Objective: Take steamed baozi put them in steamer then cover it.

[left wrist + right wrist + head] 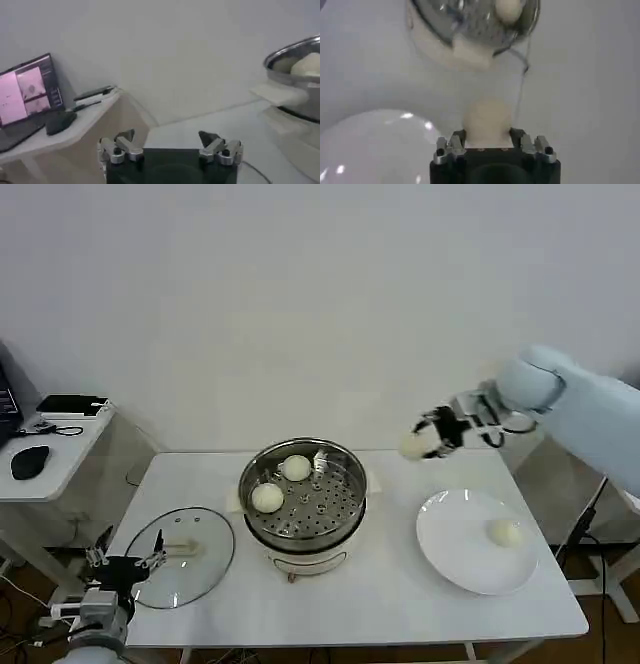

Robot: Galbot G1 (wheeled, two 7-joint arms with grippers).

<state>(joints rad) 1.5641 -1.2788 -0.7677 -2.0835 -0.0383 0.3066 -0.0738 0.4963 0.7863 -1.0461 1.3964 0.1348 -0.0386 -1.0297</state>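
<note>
A baozi (487, 120) was held clamped in the right gripper (432, 437) above the table (390, 594), between steamer (303, 494) and plate (470, 549). The left gripper (170, 142), spread wide, was parked beside the glass lid (180, 556). Two buns (267, 497) in the steamer were seen from the head.

We see the left gripper (171, 142) with fingers spread apart, nothing between them. The steamer (295, 75) stands on the white table (220, 125), two baozi (312, 64) inside. A laptop (27, 95) sits on the side desk (75, 127).
</note>
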